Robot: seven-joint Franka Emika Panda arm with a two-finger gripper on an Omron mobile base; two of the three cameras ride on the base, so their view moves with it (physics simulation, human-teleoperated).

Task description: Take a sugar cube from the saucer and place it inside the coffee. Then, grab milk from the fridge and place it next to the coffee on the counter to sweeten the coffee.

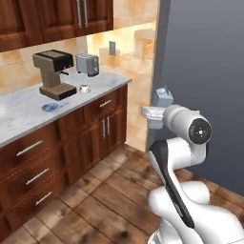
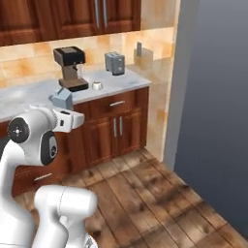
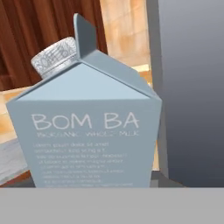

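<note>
My gripper (image 1: 159,110) is clamped on the milk (image 3: 87,131), the pale carton with its gabled top and silver cap standing upright against my palm, its printed face square to the hand camera. I hold it in the air beside a plain grey wall, which rises just behind the carton. From the grey wall, the counter (image 1: 28,112) runs away along the tiled wall, well apart from my hand. The coffee (image 1: 85,88) sits on that marble between the coffee machine (image 1: 53,74) and the toaster (image 1: 87,64), near the counter's grey-wall end; the saucer (image 1: 50,107) lies farther from the grey wall, toward the counter's front edge. The remaining job, as I judge it, is carrying the milk across and setting it beside the cup. The risks: a tall, narrow carton can tip if lowered tilted or released above the marble, and a wide swing toward that crowded corner could knock the cup or toaster.
</note>
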